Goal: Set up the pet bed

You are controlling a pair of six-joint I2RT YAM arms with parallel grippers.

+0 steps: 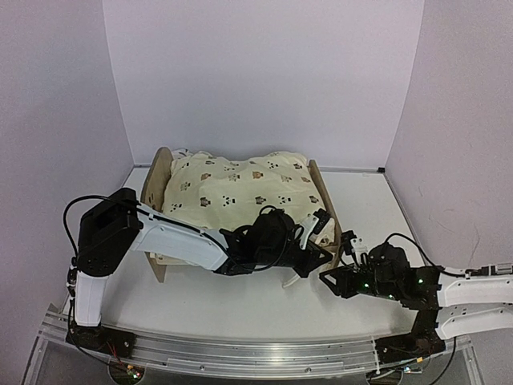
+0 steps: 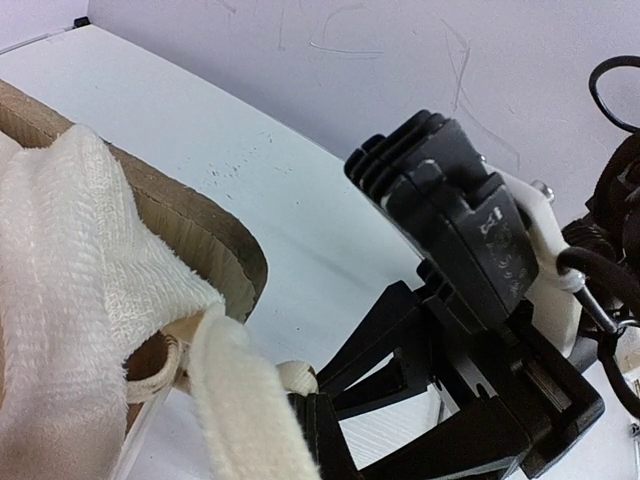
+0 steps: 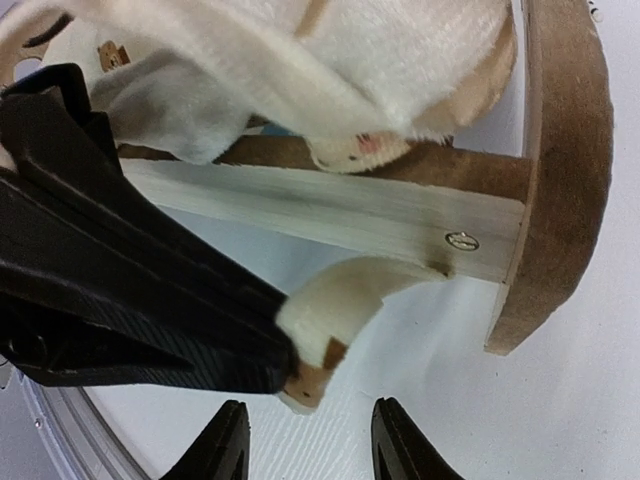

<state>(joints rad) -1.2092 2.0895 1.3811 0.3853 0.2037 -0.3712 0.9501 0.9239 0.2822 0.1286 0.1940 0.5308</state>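
Observation:
The pet bed [image 1: 157,172] is a light plywood frame in the middle of the table. Its base is hidden under the cream animal-print quilt [image 1: 240,188] spread over it. My left gripper [image 1: 303,269] is at the bed's near right corner, shut on a ruffle strip of the quilt [image 3: 340,300] that hangs below the side rail [image 3: 330,205]. The left wrist view shows the quilt [image 2: 70,260], the end board [image 2: 200,235] and my left gripper [image 2: 312,405] pinching the ruffle. My right gripper [image 1: 327,281] [image 3: 310,440] is open and empty, just in front of the held strip.
The rounded end board [image 3: 560,150] stands right of the rail. The right arm's wrist [image 2: 470,240] is close beside my left gripper. Purple walls enclose the white table [image 1: 240,309] on three sides. A metal rail [image 1: 256,357] runs along the near edge.

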